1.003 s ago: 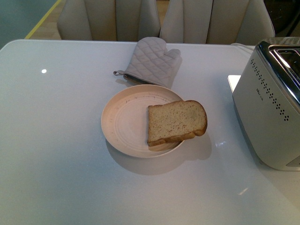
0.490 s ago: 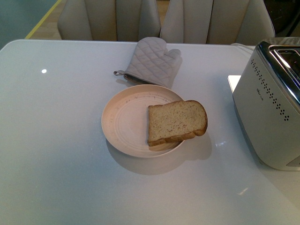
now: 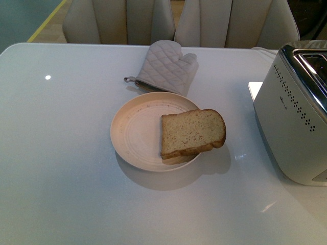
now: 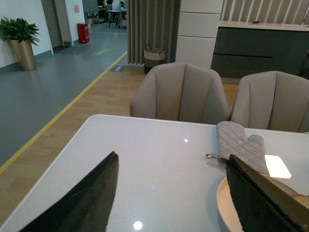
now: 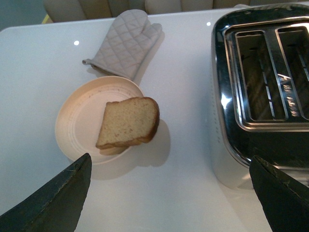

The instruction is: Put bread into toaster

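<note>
On the plate (image 3: pixel 134 133), in front view, the bread slice (image 3: pixel 193 133) overhangs the rim facing the toaster (image 3: pixel 294 117). Left wrist view: the left gripper (image 4: pixel 172 159) gapes empty beside the plate. Right wrist view: the right gripper (image 5: pixel 170 157) hangs spread and empty above it. Pickup looks unstarted, needing descent onto that overhang.

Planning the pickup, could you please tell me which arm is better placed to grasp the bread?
Right, probably: the open right pincer frames both bread and toaster; the left pincer faces mostly table and chairs.
</note>
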Available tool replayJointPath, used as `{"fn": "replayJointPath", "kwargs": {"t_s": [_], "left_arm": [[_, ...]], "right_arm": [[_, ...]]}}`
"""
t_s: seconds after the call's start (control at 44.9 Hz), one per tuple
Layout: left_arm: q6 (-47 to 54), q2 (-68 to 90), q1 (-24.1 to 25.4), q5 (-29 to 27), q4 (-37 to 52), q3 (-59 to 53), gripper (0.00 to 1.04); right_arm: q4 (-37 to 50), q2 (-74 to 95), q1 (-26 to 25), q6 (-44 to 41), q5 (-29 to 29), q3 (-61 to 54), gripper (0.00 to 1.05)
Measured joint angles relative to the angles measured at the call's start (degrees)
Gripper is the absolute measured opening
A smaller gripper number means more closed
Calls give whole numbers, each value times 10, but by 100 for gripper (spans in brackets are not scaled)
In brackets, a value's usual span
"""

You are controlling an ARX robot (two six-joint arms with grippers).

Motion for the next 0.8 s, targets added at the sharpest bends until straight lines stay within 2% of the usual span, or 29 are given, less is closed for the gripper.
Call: {"fn": "replayJointPath", "kwargs": {"t_s": [0.156, 0.334, 0.802], "left_arm": [[0, 0, 0, 0, 0, 0, 99], [1, 0, 0, 0, 0, 0, 98], [1, 0, 0, 0, 0, 0, 98]], "right_arm": [[92, 195, 7, 64, -45, 64, 96], [134, 343, 18, 109, -61, 115, 96], [170, 609, 38, 218, -73, 221, 96]]}}
